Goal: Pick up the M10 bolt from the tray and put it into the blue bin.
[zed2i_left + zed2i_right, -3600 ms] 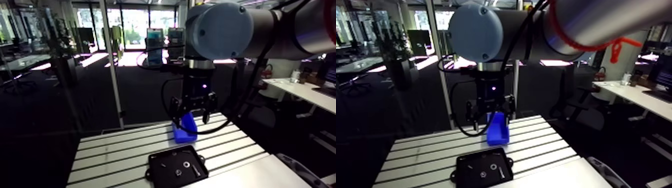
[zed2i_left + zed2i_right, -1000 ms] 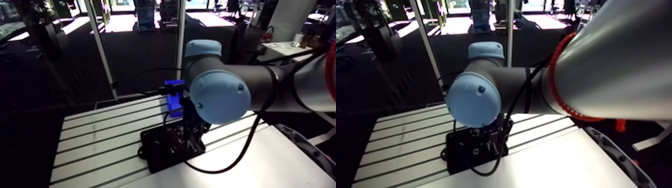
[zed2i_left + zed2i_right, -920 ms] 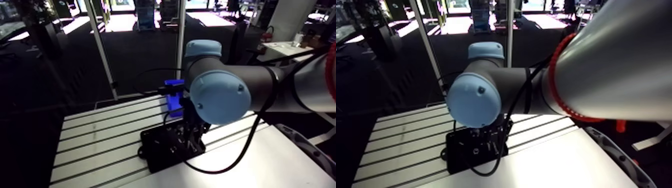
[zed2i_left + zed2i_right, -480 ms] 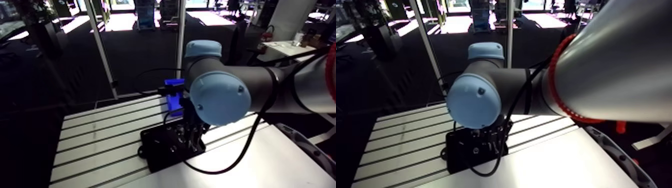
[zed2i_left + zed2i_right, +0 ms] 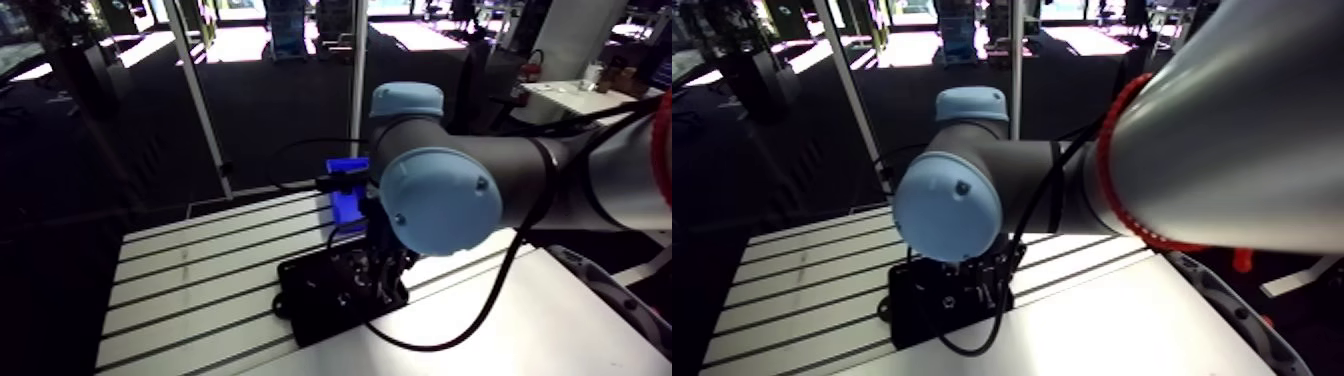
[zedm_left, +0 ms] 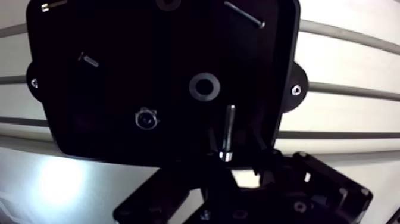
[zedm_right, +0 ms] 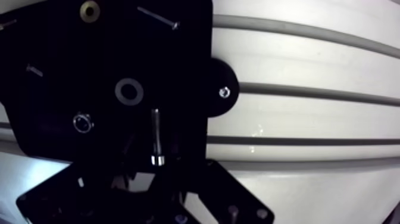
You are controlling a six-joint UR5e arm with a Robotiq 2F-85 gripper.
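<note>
The M10 bolt [image 6: 227, 132] is a silver shaft with its head toward me, lying near the close edge of the black tray [image 6: 119, 71]. My gripper [image 6: 229, 161] is down in the tray, and its dark fingers have closed in on either side of the bolt's head. In the arm view the wrist hides the gripper and the bolt over the tray [image 5: 305, 305]. The blue bin [image 5: 346, 195] stands just beyond the tray, partly behind the arm.
The tray also holds a flat washer [image 6: 204, 86], a hex nut [image 6: 146, 118], a long thin screw [image 6: 244, 13] and a small screw [image 6: 88, 58]. Slotted aluminium table [image 5: 190, 270] runs out on both sides of the tray.
The gripper, earlier raised by the blue bin, has come down into the tray. Just before now the view shifts slightly, and the gripper stays at the bolt.
</note>
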